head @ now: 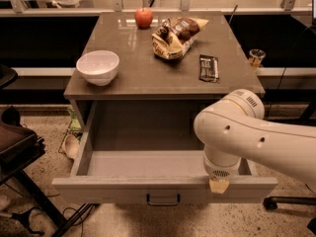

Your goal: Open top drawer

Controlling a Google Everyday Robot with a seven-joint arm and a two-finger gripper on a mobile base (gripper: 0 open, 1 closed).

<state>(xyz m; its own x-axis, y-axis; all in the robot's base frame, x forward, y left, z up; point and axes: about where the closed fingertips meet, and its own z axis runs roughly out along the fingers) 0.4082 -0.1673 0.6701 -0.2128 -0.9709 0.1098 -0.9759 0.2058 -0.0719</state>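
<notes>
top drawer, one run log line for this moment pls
top drawer: open, far out | hand: at drawer front's top edge, right of handle | step: opening looks done

Warm, rather dim light comes from above me. Glare streaks the tabletop (pixel 148 70) at its far end by the apple (pixel 143 17). Inside the top drawer (pixel 108 190) the back wall sits in shadow; my gripper (pixel 218 185), at its front rim, catches pale light.

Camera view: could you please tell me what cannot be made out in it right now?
The gripper: at the top drawer's front right edge, mostly hidden under the arm's wrist.
The top drawer's right inner corner: hidden behind the arm.
The lower drawers: covered by the open top drawer.
The arm's base: cut off by the right edge.
</notes>
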